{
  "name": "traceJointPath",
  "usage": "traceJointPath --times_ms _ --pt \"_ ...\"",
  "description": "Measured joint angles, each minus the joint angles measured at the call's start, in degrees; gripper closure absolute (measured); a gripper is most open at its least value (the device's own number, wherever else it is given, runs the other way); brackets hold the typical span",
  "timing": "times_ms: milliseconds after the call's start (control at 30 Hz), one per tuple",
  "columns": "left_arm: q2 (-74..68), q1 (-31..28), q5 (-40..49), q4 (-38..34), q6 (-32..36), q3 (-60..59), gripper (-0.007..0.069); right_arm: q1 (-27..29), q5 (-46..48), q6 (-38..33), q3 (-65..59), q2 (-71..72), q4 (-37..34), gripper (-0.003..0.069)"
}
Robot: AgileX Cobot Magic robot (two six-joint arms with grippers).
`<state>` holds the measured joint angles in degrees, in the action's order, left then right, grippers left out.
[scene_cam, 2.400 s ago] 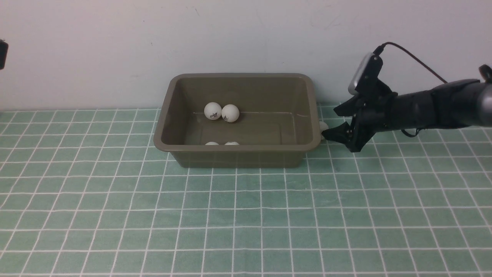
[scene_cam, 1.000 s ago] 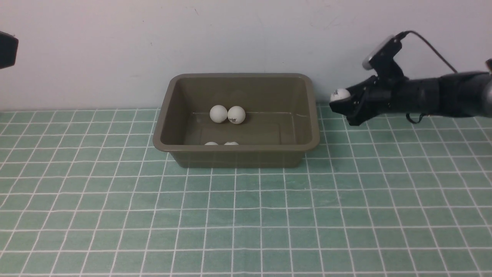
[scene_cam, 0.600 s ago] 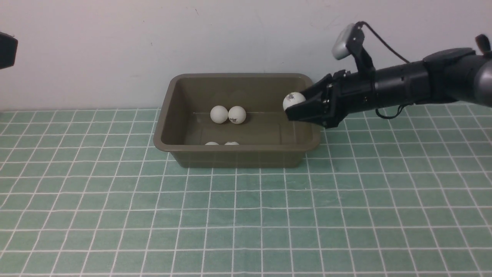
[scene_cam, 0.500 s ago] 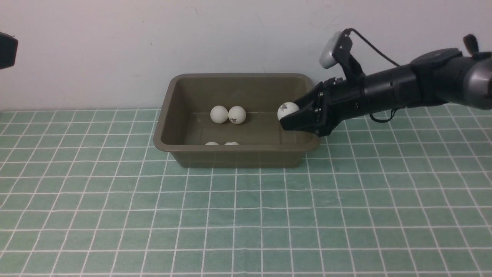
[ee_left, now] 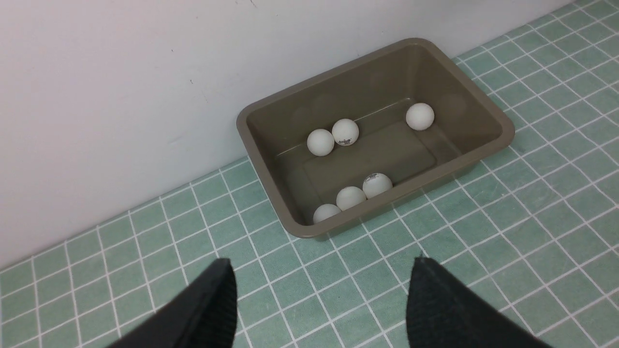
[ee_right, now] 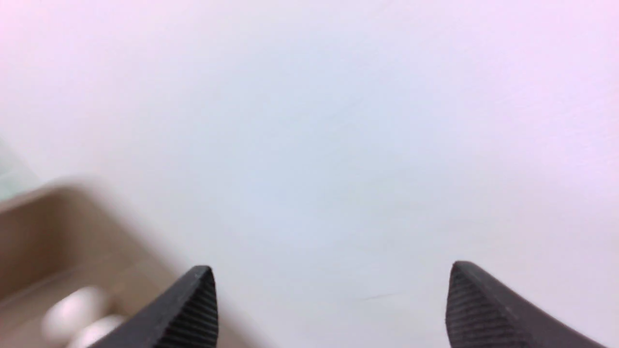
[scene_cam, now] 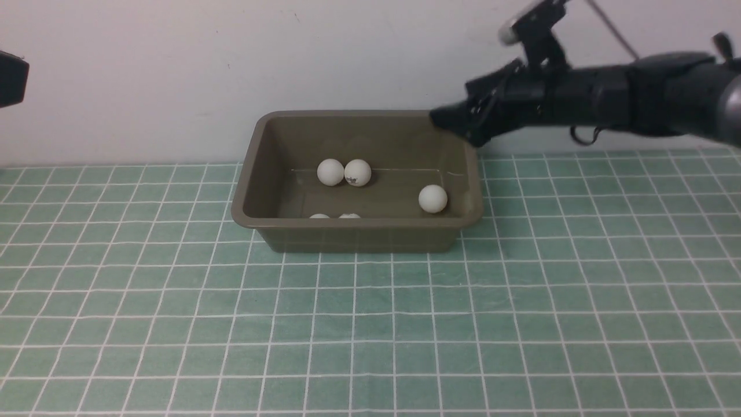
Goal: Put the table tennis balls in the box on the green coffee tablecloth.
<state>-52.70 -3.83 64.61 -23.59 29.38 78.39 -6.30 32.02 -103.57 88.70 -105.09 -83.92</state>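
The right tool (scene_cam: 444, 120) hangs above the far right corner of the box (scene_cam: 353, 238), its jaws spread wide with nothing between them. In its wrist view the two ribbed fingertips (ee_right: 193, 309) stand well apart against the plain wall (ee_right: 309, 121), and the box is only a blur off to one side.

Below this tool and a little nearer the robot, a lone ball (scene_cam: 432, 198) lies on the box floor. It is close to the right wall and well apart from the tool's tips. Farther from the tool, toward the left of the box, a pair of balls (scene_cam: 330, 172) sit touching each other at the foot of the far wall. A row of three balls (ee_left: 351, 197) lies against the near wall, farthest from the right tool. From the front, only the tops of two of them show over the rim.

The left tool (ee_left: 321, 270) is held up and well back from the box, off its near left side. Its jaws are parted, with only the green coffee tablecloth (ee_left: 532, 203) seen between them. All six table tennis balls (ee_left: 320, 142) lie ahead of it inside the box, none near its tips. The box stands on the cloth covering the worktop, its far side close to the wall.
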Motion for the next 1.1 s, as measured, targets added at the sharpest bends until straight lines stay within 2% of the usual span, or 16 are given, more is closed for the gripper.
traceJointPath --times_ms 67,167,333,400,533,633,700,933,1033,1100 --pt "0.0 0.0 0.0 0.0 0.0 0.0 0.0198 2.5 -2.8 2.6 0.0 5.1 1.9 0.0091" --pt "0.0 0.0 0.0 0.0 0.5 0.0 0.0198 5.4 -6.2 10.5 0.0 12.0 6.3 0.0112" --pt "0.0 0.0 0.0 -0.1 0.5 0.0 0.0198 7.1 -6.8 24.5 0.0 20.3 22.0 0.0151" --pt "0.0 0.0 0.0 -0.1 0.6 0.0 0.0198 7.1 -3.4 31.2 0.0 22.1 27.4 0.0165" --pt "0.0 0.0 0.0 -0.1 0.6 0.0 0.0198 7.1 11.8 44.0 0.0 23.5 33.9 0.0176" --pt "0.0 0.0 0.0 -0.7 0.6 0.0 0.0198 7.1 24.6 51.1 0.0 23.5 37.4 0.0177" --pt "0.0 0.0 0.0 -1.8 0.6 0.0 0.0198 7.1 30.1 56.5 0.0 23.6 42.6 0.0177" --pt "-0.1 0.0 -0.2 -3.0 0.8 0.0 0.0198 7.1 30.2 73.4 -0.1 26.8 69.3 0.0177" --pt "-0.1 0.0 -0.4 -3.0 0.8 0.0 0.0198 7.1 30.4 75.9 -0.1 30.1 74.4 0.0177" --pt "-0.1 0.0 -0.4 -3.0 0.8 0.0 0.0198 7.1 31.1 76.3 -0.1 33.2 74.9 0.0177"
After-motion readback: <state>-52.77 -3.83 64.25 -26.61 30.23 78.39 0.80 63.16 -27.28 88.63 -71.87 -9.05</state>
